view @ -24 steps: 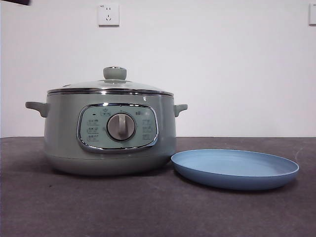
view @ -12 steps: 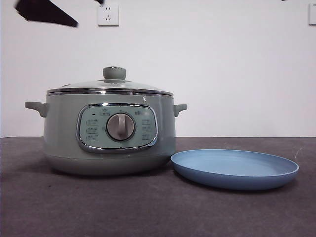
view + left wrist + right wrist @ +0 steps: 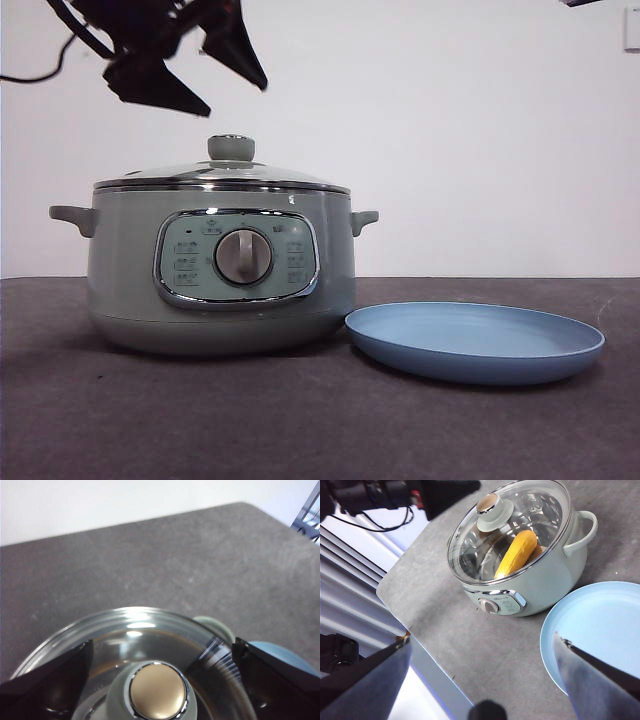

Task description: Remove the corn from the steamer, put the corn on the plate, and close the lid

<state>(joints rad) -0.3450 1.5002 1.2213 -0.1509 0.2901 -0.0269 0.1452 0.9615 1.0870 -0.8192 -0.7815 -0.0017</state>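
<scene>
The pale green steamer (image 3: 222, 265) stands left of centre with its glass lid (image 3: 220, 172) on. Through the lid, in the right wrist view, the yellow corn (image 3: 516, 554) lies inside the steamer (image 3: 540, 585). The light-blue plate (image 3: 475, 340) sits empty beside the pot on the right. My left gripper (image 3: 233, 100) hangs open just above the lid's knob (image 3: 231, 148). In the left wrist view its jaws stand on either side of the knob (image 3: 159, 690), apart from it. My right gripper (image 3: 482, 640) is open, high above the table near the plate (image 3: 600, 625).
The dark grey table (image 3: 300, 420) ends close behind the pot, with a rounded corner (image 3: 385, 592) on the plate's side. The pot's side handles (image 3: 72, 217) stick out. A white wall stands behind.
My left gripper has come down from the upper left corner of the front view to just over the lid's knob. Pot, lid and plate have not moved.
</scene>
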